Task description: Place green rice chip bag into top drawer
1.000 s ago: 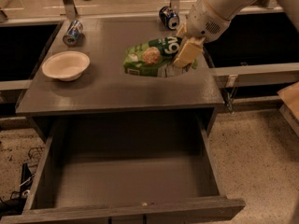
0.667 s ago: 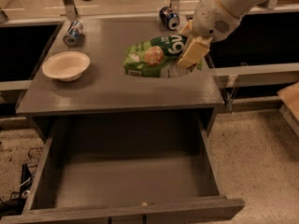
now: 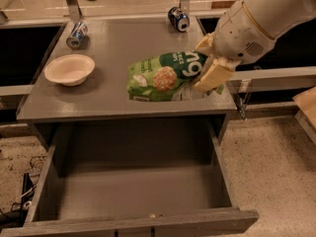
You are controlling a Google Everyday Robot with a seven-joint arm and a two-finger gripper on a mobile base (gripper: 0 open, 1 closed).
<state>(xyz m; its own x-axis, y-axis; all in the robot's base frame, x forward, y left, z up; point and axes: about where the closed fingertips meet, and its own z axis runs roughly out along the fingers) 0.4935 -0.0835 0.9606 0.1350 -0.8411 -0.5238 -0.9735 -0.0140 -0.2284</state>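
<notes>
Lab-like robot test space: grey tabletop [image 3: 123,38] over open top drawer [image 3: 133,196], speckled floor [image 3: 271,157], floor cables [image 3: 19,201], gripper [image 3: 210,60] at right end of green rice chip bag [image 3: 163,75].

Green bag [image 3: 160,77] in gripper [image 3: 205,67], drawer [image 3: 133,194] open

Near the right edge of the desk [image 3: 113,38], the gripper [image 3: 211,62] covers the green rice chip bag [image 3: 158,75] at its right end. The arm [image 3: 269,14] runs off the top-right corner. The top drawer [image 3: 133,194] has its front panel cut by the bottom edge.
</notes>
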